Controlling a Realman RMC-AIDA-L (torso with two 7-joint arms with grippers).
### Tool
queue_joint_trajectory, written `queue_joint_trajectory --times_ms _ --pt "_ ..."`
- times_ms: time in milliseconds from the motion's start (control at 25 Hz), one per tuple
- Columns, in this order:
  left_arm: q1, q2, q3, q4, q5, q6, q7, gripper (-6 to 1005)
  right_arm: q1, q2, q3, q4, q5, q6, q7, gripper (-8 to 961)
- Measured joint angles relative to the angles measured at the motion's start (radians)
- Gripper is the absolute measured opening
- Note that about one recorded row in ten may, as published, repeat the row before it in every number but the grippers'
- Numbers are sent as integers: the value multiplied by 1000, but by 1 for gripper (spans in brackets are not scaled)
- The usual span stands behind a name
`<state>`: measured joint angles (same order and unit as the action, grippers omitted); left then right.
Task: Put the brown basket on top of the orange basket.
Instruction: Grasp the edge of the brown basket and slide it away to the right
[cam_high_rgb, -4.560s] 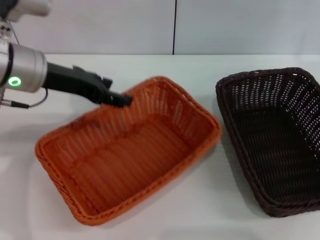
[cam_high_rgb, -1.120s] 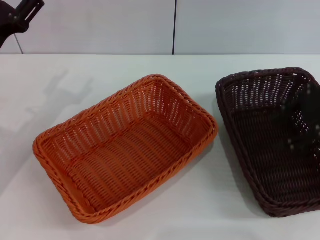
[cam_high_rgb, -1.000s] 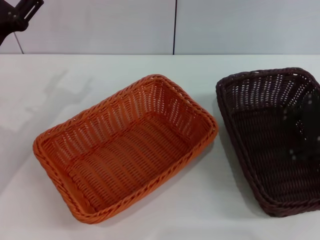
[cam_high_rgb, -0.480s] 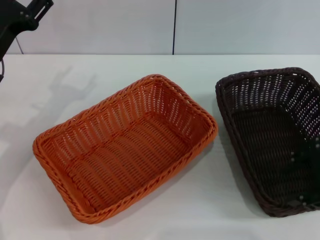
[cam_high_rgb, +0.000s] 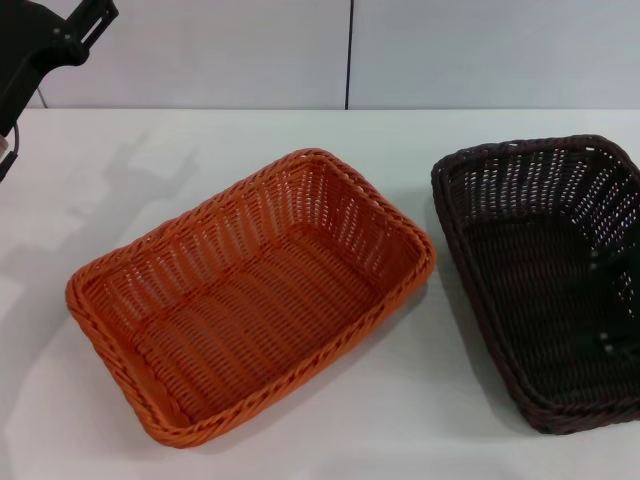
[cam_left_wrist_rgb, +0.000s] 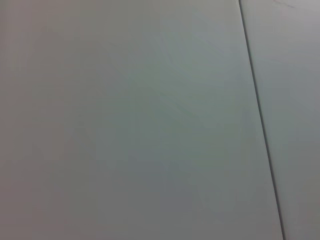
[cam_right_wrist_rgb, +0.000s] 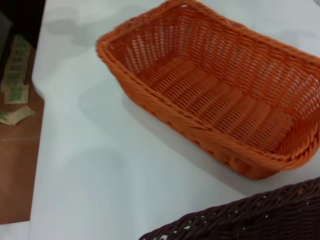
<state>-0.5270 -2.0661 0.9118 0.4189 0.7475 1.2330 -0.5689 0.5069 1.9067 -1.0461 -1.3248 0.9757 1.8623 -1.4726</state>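
The orange basket (cam_high_rgb: 255, 295) lies at an angle on the white table, left of the middle, and nothing is in it; it also fills the right wrist view (cam_right_wrist_rgb: 220, 95). To its right on the table rests the brown basket (cam_high_rgb: 520, 260), with a strip of its braided rim (cam_right_wrist_rgb: 250, 217) in the right wrist view. My left gripper (cam_high_rgb: 85, 30) hangs open, high at the far left, well away from both baskets. My right gripper (cam_high_rgb: 615, 295) is a dark shape over the brown basket's right inner side; whether it touches the weave is unclear.
The white table (cam_high_rgb: 330, 130) runs back to a pale wall with a vertical seam (cam_high_rgb: 350, 55). The left wrist view holds only that wall (cam_left_wrist_rgb: 150, 125). Past the table's edge lies brown floor (cam_right_wrist_rgb: 20, 150) with scattered papers.
My left gripper left the orange basket's far rim, rose to the top left, and is edging further into view. The right gripper's dark shape slid down along the brown basket's right side.
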Motion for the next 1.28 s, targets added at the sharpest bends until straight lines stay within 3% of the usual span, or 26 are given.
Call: queue_joint_trajectory --times_ms 120,320,560,760,1040,1280 --pt "0 1 0 -1 -4 -6 0 814 79 -2 -3 111 -102 -5 -5 604" --pt "-1 6 -1 -1 -30 -33 3 815 163 19 -2 205 -255 -2 -9 604" --pt "1 6 -3 1 -39 -35 3 815 158 26 -55 206 -261 5 -7 604" --pt "1 4 -13 -2 -39 -35 3 815 150 44 -125 210 -276 9 4 604" --pt "0 4 -15 -2 -39 -36 3 815 115 80 -288 162 -236 15 3 601" --pt "0 2 -15 -3 -39 -37 3 815 115 80 -442 153 -142 17 2 590"
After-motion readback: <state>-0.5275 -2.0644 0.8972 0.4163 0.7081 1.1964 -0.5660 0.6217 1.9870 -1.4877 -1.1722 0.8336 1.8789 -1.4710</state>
